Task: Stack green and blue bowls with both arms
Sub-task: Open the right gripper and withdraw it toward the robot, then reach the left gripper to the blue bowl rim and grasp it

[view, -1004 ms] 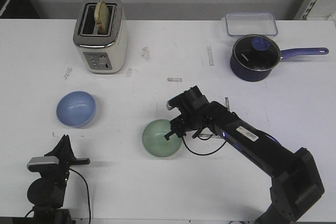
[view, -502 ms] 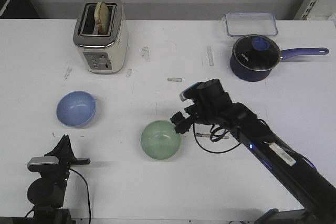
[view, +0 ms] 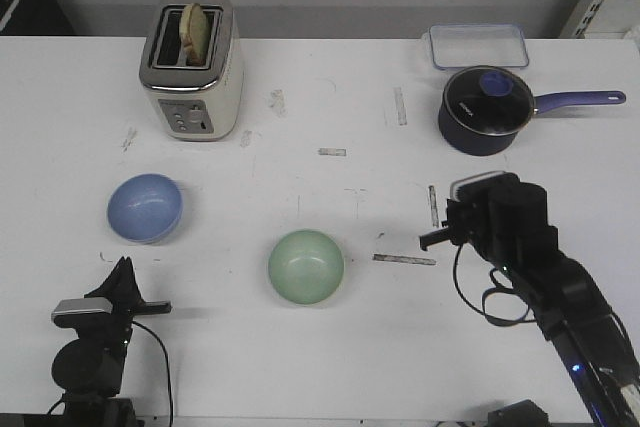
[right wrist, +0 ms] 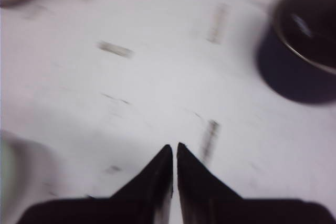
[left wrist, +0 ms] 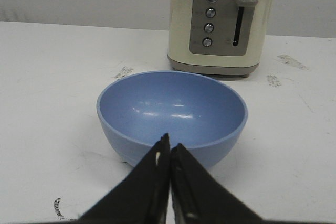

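Observation:
The light blue bowl (view: pixel 145 207) sits upright on the white table at the left. In the left wrist view it (left wrist: pixel 172 109) stands just beyond my left gripper (left wrist: pixel 169 143), which is shut and empty, its tips close to the near wall of the bowl. In the front view the left gripper (view: pixel 122 269) is low at the front left. The mint green bowl (view: pixel 306 265) sits upright at the table's middle front. My right gripper (view: pixel 430 241) is shut and empty, well to the right of the green bowl. The blurred right wrist view shows the shut tips (right wrist: pixel 174 148) over bare table and the green bowl's edge (right wrist: pixel 7 167).
A cream toaster (view: pixel 192 67) with toast stands at the back left, behind the blue bowl (left wrist: pixel 223 22). A dark navy saucepan (view: pixel 487 109) with a long handle and a clear lidded box (view: pixel 479 45) are at the back right.
My right gripper has left the green bowl's right rim and drawn back well to the right. The green bowl has stayed in place. The left arm has not moved.

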Controlling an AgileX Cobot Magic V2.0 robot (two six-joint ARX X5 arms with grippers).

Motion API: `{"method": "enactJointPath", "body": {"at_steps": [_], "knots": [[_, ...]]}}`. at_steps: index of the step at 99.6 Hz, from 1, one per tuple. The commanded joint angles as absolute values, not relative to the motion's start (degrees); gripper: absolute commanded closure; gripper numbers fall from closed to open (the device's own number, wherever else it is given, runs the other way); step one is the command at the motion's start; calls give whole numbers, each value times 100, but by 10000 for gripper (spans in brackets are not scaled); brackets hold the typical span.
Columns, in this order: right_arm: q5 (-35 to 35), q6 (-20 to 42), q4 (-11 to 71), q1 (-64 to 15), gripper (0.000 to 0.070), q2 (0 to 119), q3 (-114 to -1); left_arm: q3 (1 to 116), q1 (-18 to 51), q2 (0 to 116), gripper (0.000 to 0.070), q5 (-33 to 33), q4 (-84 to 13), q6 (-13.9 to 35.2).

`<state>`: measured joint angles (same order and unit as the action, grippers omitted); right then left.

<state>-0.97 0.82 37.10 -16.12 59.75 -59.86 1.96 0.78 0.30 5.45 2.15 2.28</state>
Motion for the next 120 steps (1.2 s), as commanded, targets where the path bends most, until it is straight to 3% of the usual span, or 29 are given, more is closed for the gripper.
{"method": "enactJointPath", "body": {"at_steps": [1,23,35,49,66,95,100,120], "knots": [[-30,19,3463,-1496,697,5618,-5548,71,75,25,698,528,279,242],[47,43,2646,-1087,697,4027,-3876,119,75,25,699,537,314,303],[47,40,2392,-1009,697,3385,-3328,373,78,25,699,534,311,631],[47,40,2268,-1000,697,3017,-3065,963,78,36,699,532,303,655],[45,43,2250,-1000,697,3009,-3063,2239,78,556,699,384,64,298],[1,43,2255,-1000,697,3009,-3063,5500,75,2956,694,270,-1704,89],[1,43,2252,-1000,697,3009,-3063,6040,75,3382,666,272,-2016,60],[1,40,2255,-1000,697,3009,-3063,7467,-36,4772,356,366,-2961,-69]]}}
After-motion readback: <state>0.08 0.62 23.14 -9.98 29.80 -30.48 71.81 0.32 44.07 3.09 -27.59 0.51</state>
